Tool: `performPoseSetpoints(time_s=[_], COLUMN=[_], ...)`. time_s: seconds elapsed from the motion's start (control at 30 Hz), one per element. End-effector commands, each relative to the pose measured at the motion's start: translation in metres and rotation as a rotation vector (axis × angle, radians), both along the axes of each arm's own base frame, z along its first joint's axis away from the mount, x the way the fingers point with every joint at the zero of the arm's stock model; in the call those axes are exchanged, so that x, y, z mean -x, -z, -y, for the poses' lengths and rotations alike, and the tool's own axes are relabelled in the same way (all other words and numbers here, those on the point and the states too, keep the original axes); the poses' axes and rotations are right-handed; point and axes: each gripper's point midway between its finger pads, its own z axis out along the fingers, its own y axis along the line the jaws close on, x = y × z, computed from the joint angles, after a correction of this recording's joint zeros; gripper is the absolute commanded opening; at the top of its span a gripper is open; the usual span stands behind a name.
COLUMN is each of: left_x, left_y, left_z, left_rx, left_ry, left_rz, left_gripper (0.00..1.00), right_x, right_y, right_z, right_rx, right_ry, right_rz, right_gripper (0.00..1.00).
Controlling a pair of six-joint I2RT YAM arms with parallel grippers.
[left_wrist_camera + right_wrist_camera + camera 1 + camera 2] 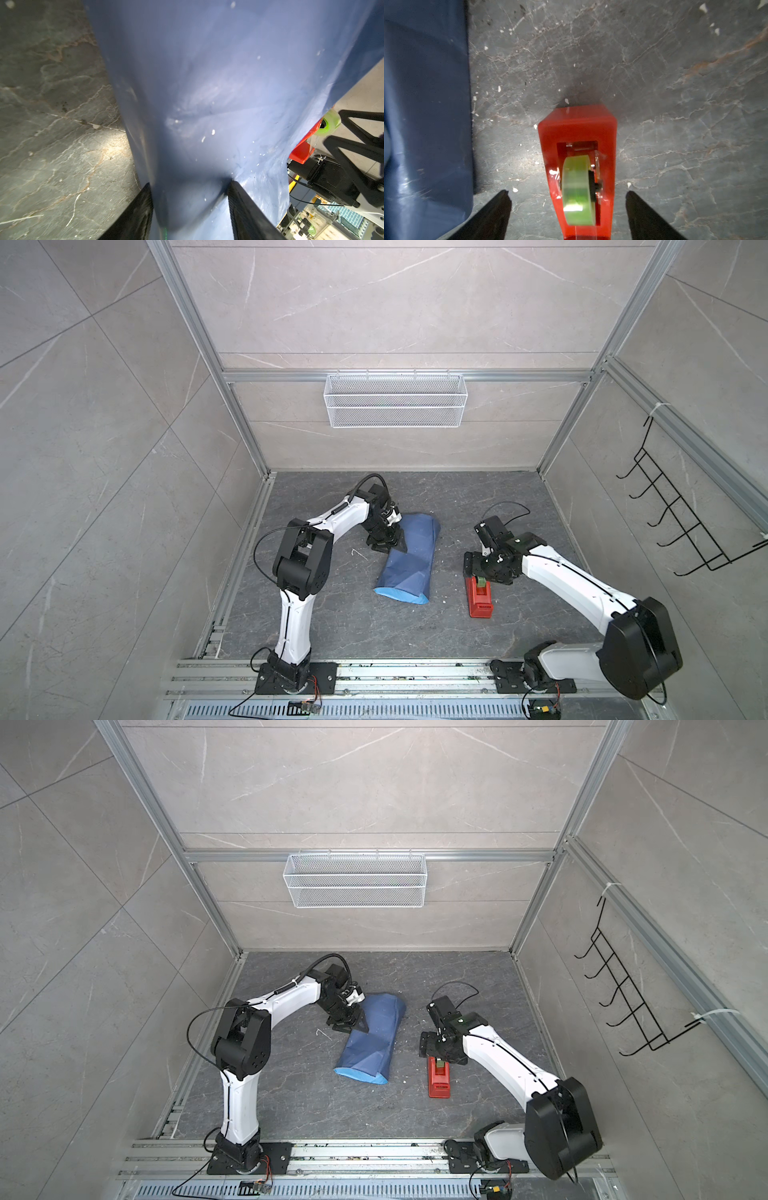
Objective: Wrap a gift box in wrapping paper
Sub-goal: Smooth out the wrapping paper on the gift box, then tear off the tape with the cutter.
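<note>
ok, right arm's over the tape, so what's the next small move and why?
Probably lower the right gripper toward the red tape dispenser to take tape. Its jaws are open and straddle the dispenser without touching it, while the left gripper pinches the folded wrapping paper, which looks ready for taping.

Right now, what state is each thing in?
wrapping paper: folded into a creased bundle, lying on the table.
gift box: not visible.
left gripper: part open around the wrapping paper.
right gripper: open above the tape dispenser, not touching it.
tape dispenser: upright, green tape roll loaded.
wire basket: hanging on the back rail.
</note>
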Motion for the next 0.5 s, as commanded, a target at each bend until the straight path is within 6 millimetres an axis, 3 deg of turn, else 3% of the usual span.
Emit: performPoseSetpoints(time_s=[0.0,0.13,0.23,0.33,0.47], left_x=[0.005,0.004,0.005,0.006,0.004], left_y=[0.048,0.047,0.046,0.051,0.047], left_z=[-0.007,-0.006,-0.007,-0.007,-0.007], left_rx=[-0.138,-0.141,-0.141,-0.141,-0.145], left_ry=[0.008,0.011,0.013,0.014,0.014], left_rz=[-0.002,0.002,0.009,0.0,0.012], left_gripper=[0.58,0.58,0.58,0.58,0.58], right_x=[-0.007,-0.012,-0.02,-0.037,-0.067], right_y=[0.017,0.033,0.035,0.032,0.028], right_z=[-0.002,0.001,-0.002,0.003,0.014], right_rx=[0.024,0.054,0.049,0.077,0.097], right_ry=[-0.027,-0.013,-0.014,0.011,0.064], right_rz=[-0.002,-0.027,-0.021,0.007,0.027], right_gripper=[0.87,0.84,0.72,0.54,0.49])
